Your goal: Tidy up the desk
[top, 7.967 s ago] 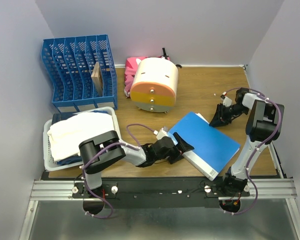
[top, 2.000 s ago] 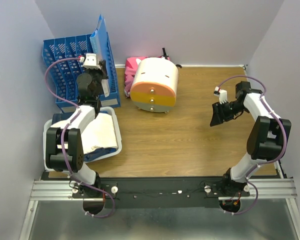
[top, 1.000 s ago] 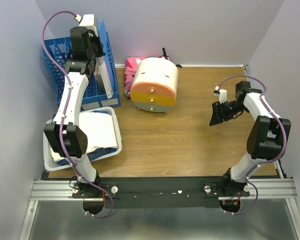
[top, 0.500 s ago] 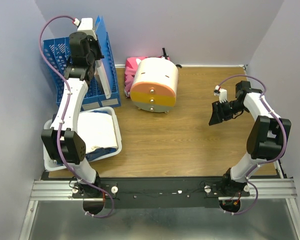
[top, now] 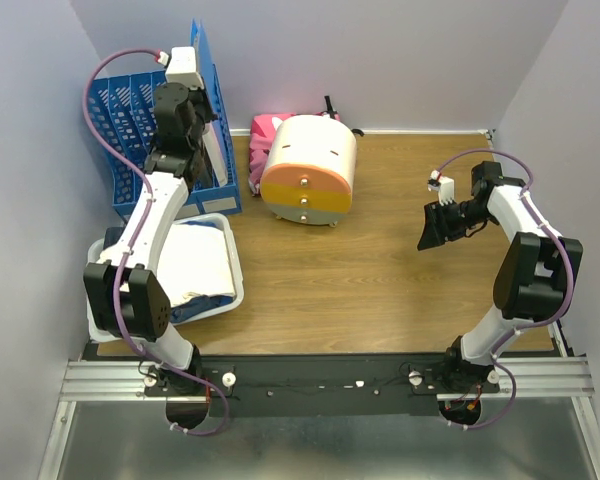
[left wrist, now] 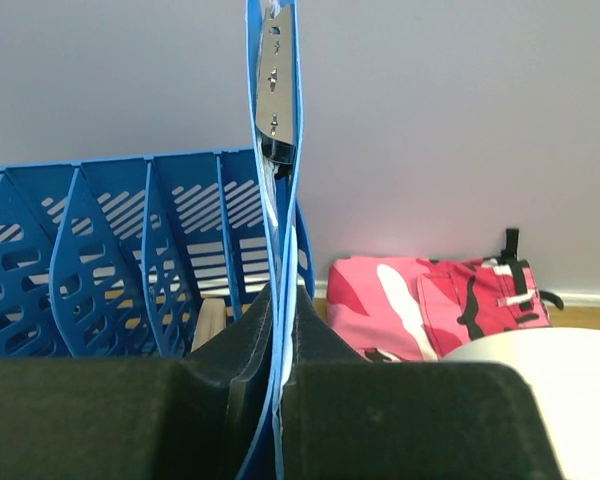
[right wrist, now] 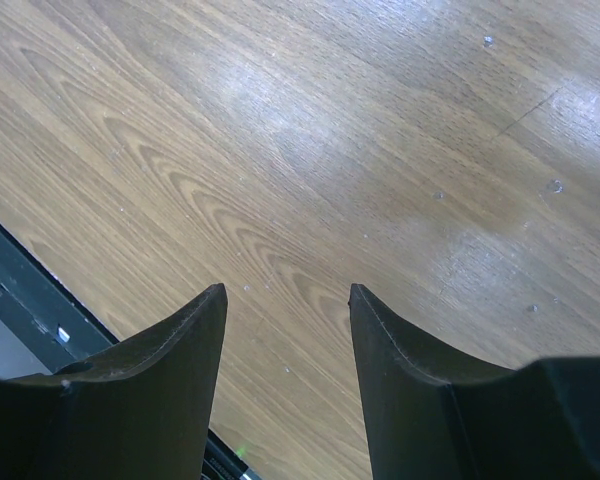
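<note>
Left gripper (top: 198,140) is clamped on a blue binder (top: 202,62), which stands upright at the right end of a blue rack (top: 130,105). Right gripper (top: 432,230) hangs with its jaws apart and nothing between them, just above bare wood near the right edge of the desk (top: 380,285).

The desk fills the space between the lavender walls, with a black rail (top: 330,372) along its near edge. The rack sits in the far left corner. A white tray (top: 239,272) holding a white cloth (top: 195,262) lies by the left edge, nearer the rail. A rounded cream and orange set of drawers (top: 308,165) stands near the far edge, just right of the rack, and a pink pouch (top: 264,128) lies behind it against the far wall.

The left wrist view shows what the top view does not. The left gripper (left wrist: 279,312) pinches the binder (left wrist: 298,150) by its edge, and a metal clip mechanism (left wrist: 276,85) runs along the inside of the cover. The pouch (left wrist: 430,300) is pink camouflage with a black strap. A pale wooden piece (left wrist: 210,322) rests in one slot of the rack (left wrist: 100,250). The fingers hide the foot of the binder, so I cannot tell whether it sits in the last slot.

The right wrist view shows the right gripper (right wrist: 285,300) over wood grain with a few small specks.
</note>
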Controlling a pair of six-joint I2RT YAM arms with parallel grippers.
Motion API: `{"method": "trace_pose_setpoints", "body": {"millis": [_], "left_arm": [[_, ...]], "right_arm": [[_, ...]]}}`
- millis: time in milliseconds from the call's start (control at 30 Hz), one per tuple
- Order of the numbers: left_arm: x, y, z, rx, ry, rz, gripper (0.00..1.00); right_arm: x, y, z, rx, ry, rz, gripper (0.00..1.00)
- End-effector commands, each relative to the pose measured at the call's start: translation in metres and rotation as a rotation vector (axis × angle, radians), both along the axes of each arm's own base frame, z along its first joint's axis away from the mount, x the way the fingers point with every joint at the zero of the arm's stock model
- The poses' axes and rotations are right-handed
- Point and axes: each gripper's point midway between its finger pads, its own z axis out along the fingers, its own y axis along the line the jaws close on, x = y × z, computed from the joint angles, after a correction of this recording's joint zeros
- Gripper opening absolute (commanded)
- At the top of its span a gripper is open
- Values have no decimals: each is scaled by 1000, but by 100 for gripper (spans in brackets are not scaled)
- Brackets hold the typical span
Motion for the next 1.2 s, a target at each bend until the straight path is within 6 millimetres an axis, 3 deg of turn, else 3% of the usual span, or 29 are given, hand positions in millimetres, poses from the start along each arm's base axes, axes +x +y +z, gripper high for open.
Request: {"method": "trace_pose_setpoints", "body": {"millis": [0, 233, 500, 533, 567, 600, 667, 733, 800, 833, 867, 900, 933, 1000, 1067, 1100, 1167], "left_arm": [[-9, 9, 52, -26, -203, 64, 0], [-8, 6, 46, 12, -230, 69, 0], [-14, -2, 7, 27, -167, 20, 1], [-14, -1, 2, 27, -155, 22, 8], [-15, 0, -6, 27, -135, 24, 22], [-18, 1, -7, 21, -132, 28, 47], [-21, 4, -13, 16, -113, 49, 62], [-28, 8, -9, 3, -106, 66, 69], [-35, 11, 12, -8, -122, 75, 76], [-38, 11, 10, -4, -79, 76, 78], [-43, 14, 28, -12, -97, 89, 82], [-52, 17, 41, -18, -102, 95, 85], [-59, 18, 37, -14, -57, 98, 91], [-82, 19, 61, -63, -77, 89, 99], [-101, 14, 55, -119, -25, 61, 99], [-118, 12, 63, -150, -32, 35, 99], [-137, 7, 41, -203, 67, 15, 99]], "right_arm": [[2, 4, 10, 19, -38, 3, 61], [-2, 5, 8, 18, -29, 4, 61], [-2, 4, 10, 15, -36, 5, 61], [-3, 5, 10, 17, -36, 6, 61], [-2, 4, 10, 16, -38, 7, 61], [-2, 5, 10, 18, -37, 8, 61], [-3, 5, 12, 21, -37, 9, 61], [-2, 5, 16, 19, -50, 16, 61], [-3, 4, 21, 8, -68, 26, 61], [-1, 3, 25, 2, -82, 30, 61], [1, 2, 29, -8, -99, 31, 61], [2, -1, 32, -26, -113, 33, 61], [7, -4, 43, -45, -158, 32, 61], [14, -10, 55, -88, -206, 14, 62], [28, -18, 81, -133, -300, -22, 64], [33, -25, 89, -161, -315, -77, 65], [50, -34, 122, -191, -429, -150, 68]]}}
